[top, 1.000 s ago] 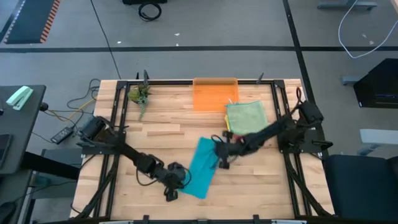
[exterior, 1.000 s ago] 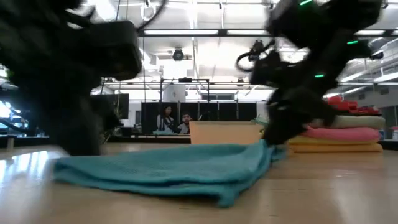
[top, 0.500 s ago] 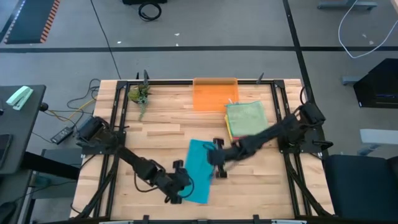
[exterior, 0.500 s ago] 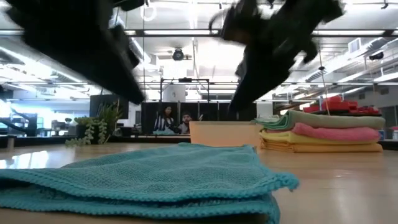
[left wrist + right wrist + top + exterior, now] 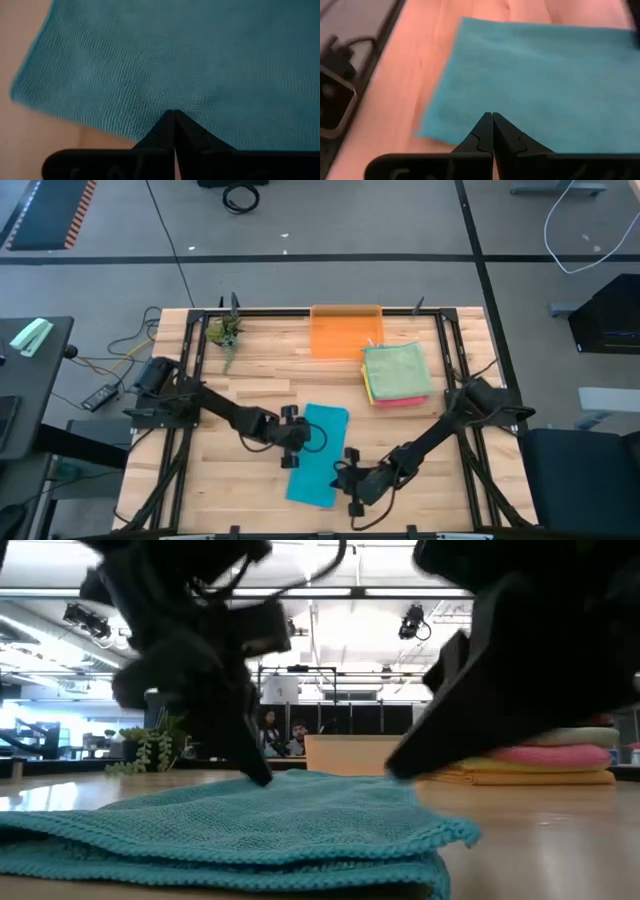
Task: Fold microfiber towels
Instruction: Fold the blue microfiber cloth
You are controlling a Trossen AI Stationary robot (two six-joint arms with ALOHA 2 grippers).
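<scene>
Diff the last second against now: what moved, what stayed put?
The teal towel, then skewed and partly bunched, now lies folded flat. The left gripper moved from its near-left corner up to its left edge; the right gripper swung from the far edge to the near-right side. Both are shut. The folded stack and orange bin stayed put.

1. Both arms are matte black, built of slim tube-like links joined by thicker, blocky joints
2. The left gripper (image 5: 291,442) and right gripper (image 5: 352,483) are black, boxy heads
3. In the wrist views each pair of fingers (image 5: 162,131) tapers to a pointed wedge, with small stepped notches along the seam between them
4. A broad black bar runs across below the fingers (image 5: 481,134)
</scene>
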